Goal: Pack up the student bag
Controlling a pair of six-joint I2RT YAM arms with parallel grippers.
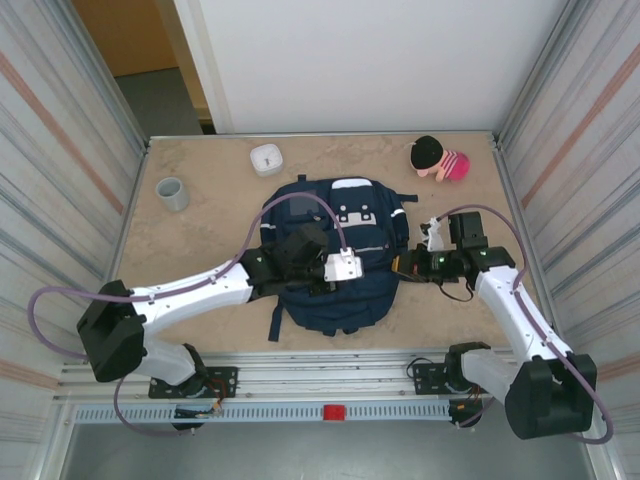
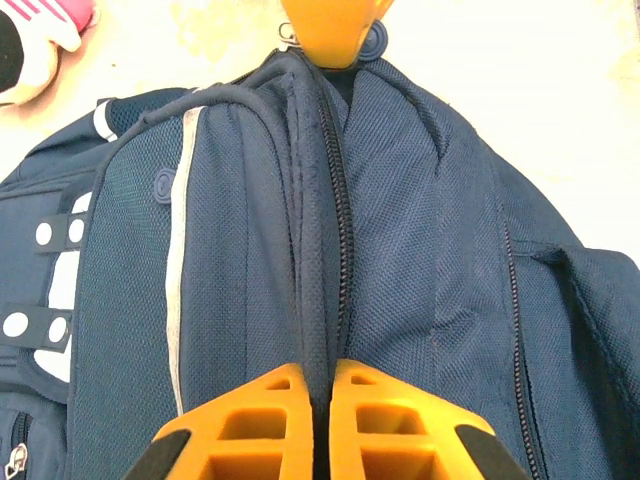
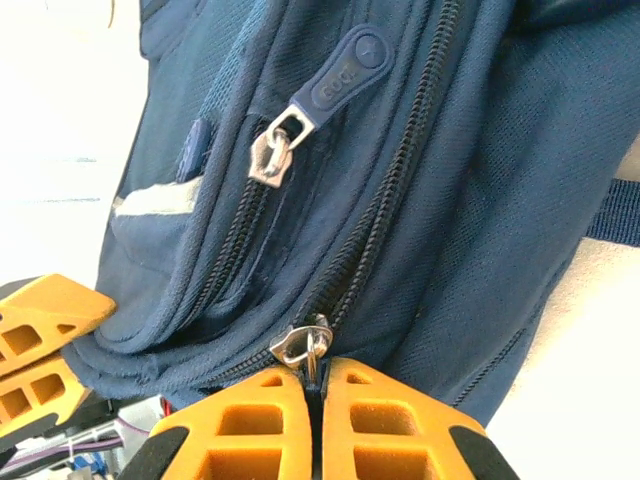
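The student bag [image 1: 345, 225] lies flat mid-table, navy with white stripes. My left gripper [image 1: 352, 268] reaches over it from the left. In the left wrist view its orange fingers [image 2: 270, 415] are shut [image 2: 320, 375] on a raised fabric seam of the bag [image 2: 430, 250], right beside the zipper track [image 2: 338, 200]. My right gripper [image 1: 400, 265] meets the bag's right edge. Its jaws [image 3: 318, 372] are shut on the metal zipper pull [image 3: 305, 345] of the main zip. A second pull with a navy rubber tab [image 3: 340, 75] hangs free higher up the bag [image 3: 480, 180].
A grey cup [image 1: 172, 193] stands at the back left and a small white container [image 1: 266, 159] at the back middle. A pink and black plush toy [image 1: 438, 158] lies at the back right. Ribbed walls close in both sides of the table [image 1: 200, 300].
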